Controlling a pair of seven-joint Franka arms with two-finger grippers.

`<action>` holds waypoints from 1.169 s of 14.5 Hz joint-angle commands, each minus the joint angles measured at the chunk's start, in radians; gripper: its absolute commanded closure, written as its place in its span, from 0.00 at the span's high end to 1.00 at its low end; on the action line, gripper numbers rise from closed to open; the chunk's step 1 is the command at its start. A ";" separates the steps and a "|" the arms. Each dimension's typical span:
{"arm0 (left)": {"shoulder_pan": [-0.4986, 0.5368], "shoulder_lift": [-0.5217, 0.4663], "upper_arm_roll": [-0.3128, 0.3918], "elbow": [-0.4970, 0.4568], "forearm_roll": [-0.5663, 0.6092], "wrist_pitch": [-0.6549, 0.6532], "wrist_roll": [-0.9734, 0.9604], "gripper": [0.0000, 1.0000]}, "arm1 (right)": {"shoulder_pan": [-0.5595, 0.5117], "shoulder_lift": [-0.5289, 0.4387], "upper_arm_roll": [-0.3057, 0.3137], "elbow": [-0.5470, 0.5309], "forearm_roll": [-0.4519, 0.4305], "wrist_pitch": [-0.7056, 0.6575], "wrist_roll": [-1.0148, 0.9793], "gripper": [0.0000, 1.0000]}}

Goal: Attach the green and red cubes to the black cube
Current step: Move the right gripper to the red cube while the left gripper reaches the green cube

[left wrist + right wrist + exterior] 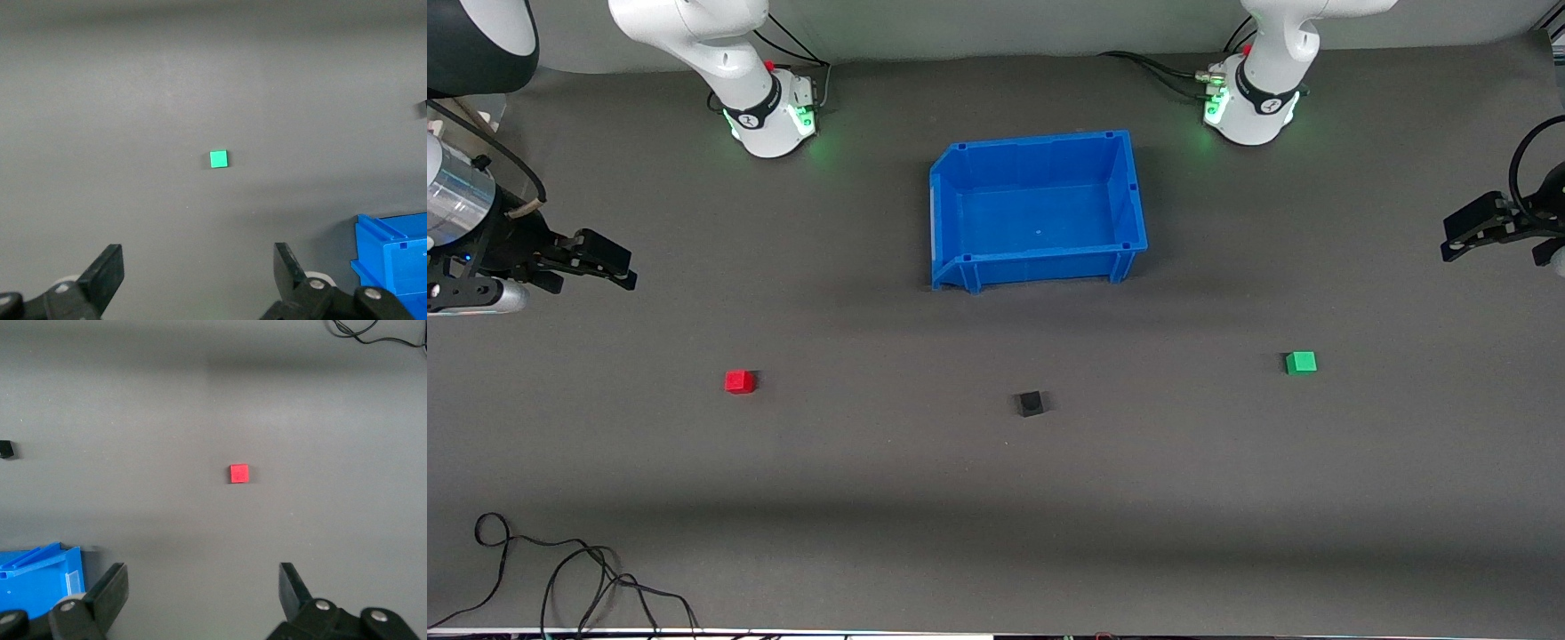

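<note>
The red cube point(740, 381) lies on the dark table toward the right arm's end, and shows in the right wrist view point(239, 473). The black cube point(1031, 404) lies mid-table, nearer the front camera than the blue bin. The green cube point(1301, 362) lies toward the left arm's end, and shows in the left wrist view point(218, 159). My right gripper point(609, 262) hangs open and empty above the table at its own end point(203, 587). My left gripper point(1489, 238) hangs open and empty above its end point(199, 267). The three cubes lie well apart.
An empty blue bin point(1040, 142) stands mid-table between the arm bases; its corner shows in both wrist views point(393, 260) point(40, 577). Loose black cables point(560, 578) lie at the table's near edge toward the right arm's end.
</note>
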 commanded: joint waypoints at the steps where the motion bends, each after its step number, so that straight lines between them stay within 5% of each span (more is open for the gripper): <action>1: 0.007 0.023 -0.007 0.031 -0.006 -0.012 0.002 1.00 | 0.009 0.012 -0.006 0.027 0.011 -0.014 -0.009 1.00; 6: 0.010 0.023 -0.007 0.020 -0.001 -0.015 -0.017 1.00 | 0.009 0.041 0.002 0.039 -0.038 -0.014 -0.023 1.00; 10: 0.010 0.075 -0.007 0.002 0.006 -0.028 -0.269 1.00 | 0.000 0.046 -0.007 0.028 -0.041 -0.016 -0.104 1.00; 17: 0.016 0.078 -0.005 -0.249 0.016 0.122 -0.458 1.00 | 0.004 0.167 -0.007 0.008 -0.025 0.002 -0.118 1.00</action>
